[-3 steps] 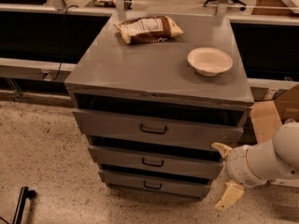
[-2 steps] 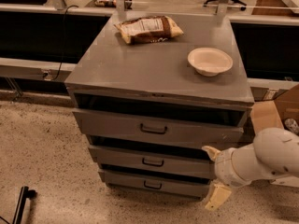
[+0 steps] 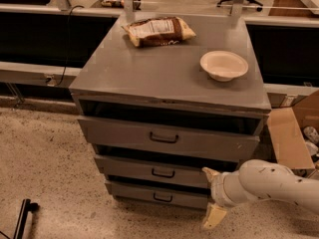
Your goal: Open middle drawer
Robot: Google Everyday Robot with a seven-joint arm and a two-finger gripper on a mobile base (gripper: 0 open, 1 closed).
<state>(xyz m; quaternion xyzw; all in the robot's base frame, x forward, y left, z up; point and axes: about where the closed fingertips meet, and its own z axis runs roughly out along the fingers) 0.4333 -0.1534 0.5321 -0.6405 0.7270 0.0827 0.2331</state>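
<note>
Gripper [image 3: 211, 195] — jaws wide apart, empty — just beside right end of middle drawer [image 3: 144, 169].

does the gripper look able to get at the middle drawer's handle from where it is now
Probably yes: the gripper, open, sits by the lower right of the cabinet front, and nothing lies between it and the loop handle of the middle drawer.

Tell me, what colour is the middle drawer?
The middle drawer is grey, camera view; the gripper sits open by its right end.
</note>
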